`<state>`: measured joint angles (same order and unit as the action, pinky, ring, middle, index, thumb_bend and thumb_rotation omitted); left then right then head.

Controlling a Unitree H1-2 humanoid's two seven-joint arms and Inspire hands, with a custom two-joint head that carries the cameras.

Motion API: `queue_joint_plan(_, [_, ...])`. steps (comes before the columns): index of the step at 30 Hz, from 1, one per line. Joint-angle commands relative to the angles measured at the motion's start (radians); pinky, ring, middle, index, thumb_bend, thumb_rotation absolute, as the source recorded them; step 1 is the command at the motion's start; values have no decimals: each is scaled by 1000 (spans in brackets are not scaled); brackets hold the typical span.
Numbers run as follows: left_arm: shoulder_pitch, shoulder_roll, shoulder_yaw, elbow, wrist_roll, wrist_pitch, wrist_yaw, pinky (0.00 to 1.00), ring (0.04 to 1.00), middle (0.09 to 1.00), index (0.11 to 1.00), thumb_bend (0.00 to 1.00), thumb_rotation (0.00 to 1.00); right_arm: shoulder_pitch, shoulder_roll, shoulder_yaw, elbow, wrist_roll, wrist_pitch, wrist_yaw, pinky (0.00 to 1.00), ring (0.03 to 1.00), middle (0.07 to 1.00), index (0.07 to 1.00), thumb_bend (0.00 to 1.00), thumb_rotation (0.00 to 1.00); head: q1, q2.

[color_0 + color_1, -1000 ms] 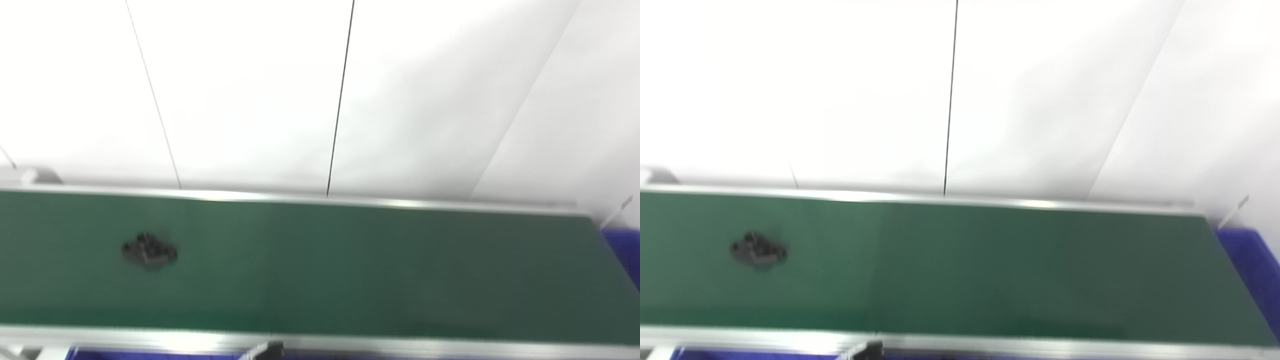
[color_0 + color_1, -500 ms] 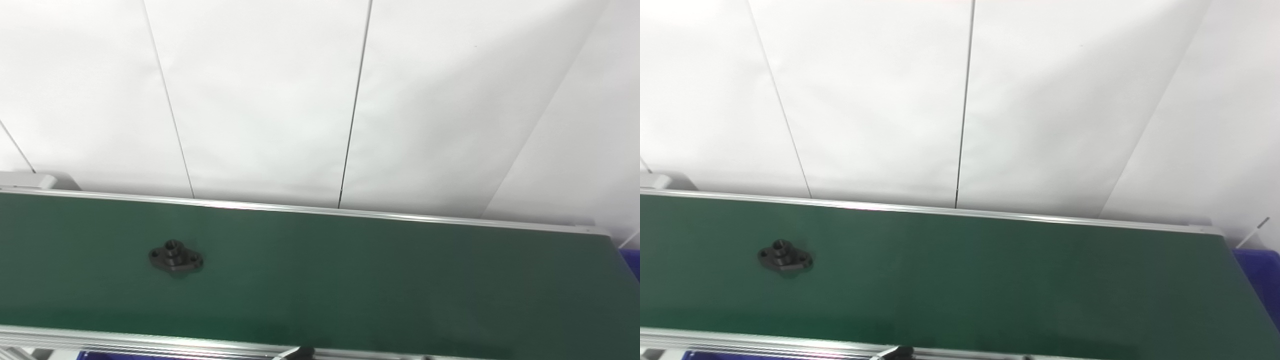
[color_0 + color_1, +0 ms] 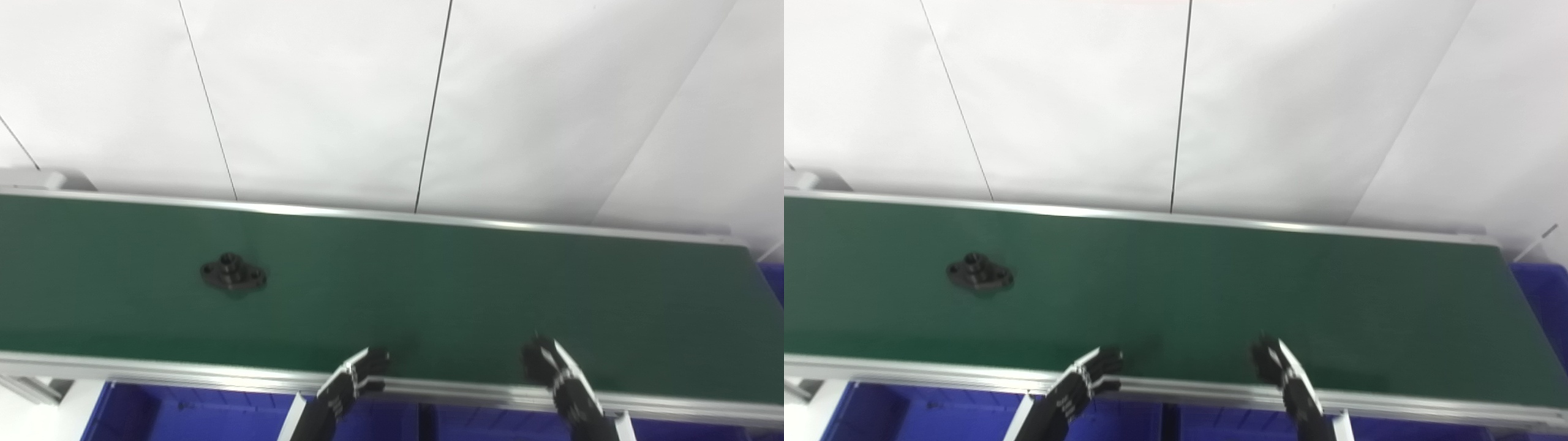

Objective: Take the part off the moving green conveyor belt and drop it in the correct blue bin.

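Both robot hands have just come into view at the bottom edge, where half a second ago only a sliver of one showed. Much of that is the camera tipping down — the whole scene has shifted up in the picture — so it need not mean the arms have risen far. The left robot hand (image 3: pixel 358 383) lies over the near metal rail (image 3: pixel 153 370) of the green belt (image 3: pixel 429 288), and the right robot hand (image 3: pixel 560 376) sits a little further along, its tips over the belt's near edge. Neither holds anything. Their fingers look stretched forward rather than curled, but the blur and the low framing hide how far apart they are, so I cannot tell whether they are wide or narrow.

The part (image 3: pixel 233 275) — a small black flange with a raised hub — lies flat on the belt, left of centre and well apart from both hands. Against the seams in the white wall (image 3: pixel 318 98) it sits a little further right than it did a moment ago, so the belt is probably carrying it towards the hands.

Blue bins (image 3: pixel 184 413) show under the near rail, and another (image 3: pixel 1543 294) at the belt's right end. The pick has not begun; the left hand looks nearer the part's path.
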<state>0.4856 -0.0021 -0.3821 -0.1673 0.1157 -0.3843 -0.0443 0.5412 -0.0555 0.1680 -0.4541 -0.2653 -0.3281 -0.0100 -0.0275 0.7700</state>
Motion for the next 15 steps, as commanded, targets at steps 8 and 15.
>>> queue_joint_plan(8, [6, -8, -3, -34, -7, -11, -12, 812, 869, 872, 867, 834, 661, -74, -24, -52, -56, -155, 41, 22, 776, 829, 841, 832, 736, 489, -35, 12])
queue_joint_plan(15, [32, -5, -5, -47, 19, -12, -5, 833, 885, 878, 868, 838, 703, -161, -39, -52, -86, -197, 159, 91, 745, 826, 856, 858, 758, 520, -26, 14])
